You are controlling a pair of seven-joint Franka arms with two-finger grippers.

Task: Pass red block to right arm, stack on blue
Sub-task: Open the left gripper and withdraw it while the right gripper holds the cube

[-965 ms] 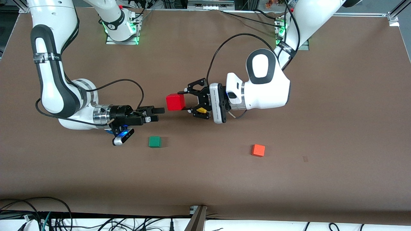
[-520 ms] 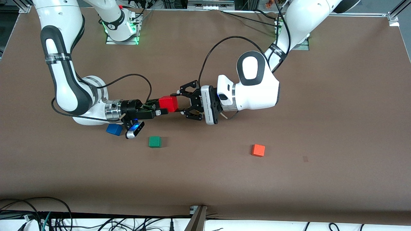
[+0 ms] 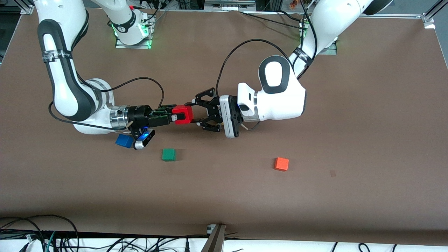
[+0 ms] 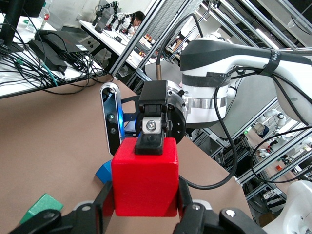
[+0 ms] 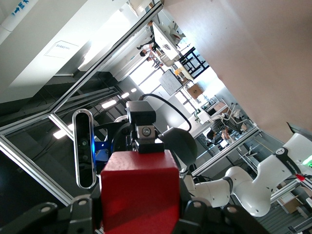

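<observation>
The red block (image 3: 183, 114) is up in the air over the middle of the table (image 3: 315, 196), and both arms have it at once. The left gripper (image 3: 196, 113) has its black fingers (image 4: 105, 207) pressed on two sides of the block. The right gripper (image 3: 174, 118) comes in from the other way. In the left wrist view one of its fingers (image 4: 150, 139) sits on top of the block, so it looks clamped on the block too, with the second finger hidden under it.

The blue block (image 3: 124, 140) lies on the table under the right arm's wrist, close to its small blue-lit camera (image 3: 144, 138). A green block (image 3: 168, 154) lies nearer the front camera than the grippers. An orange block (image 3: 281, 163) lies well apart from it, toward the left arm's end.

The pass looks about half done. The left gripper has not yet let go. After that, the right arm has to carry the red block to the blue one and set it on top. Nothing is stacked so far.
</observation>
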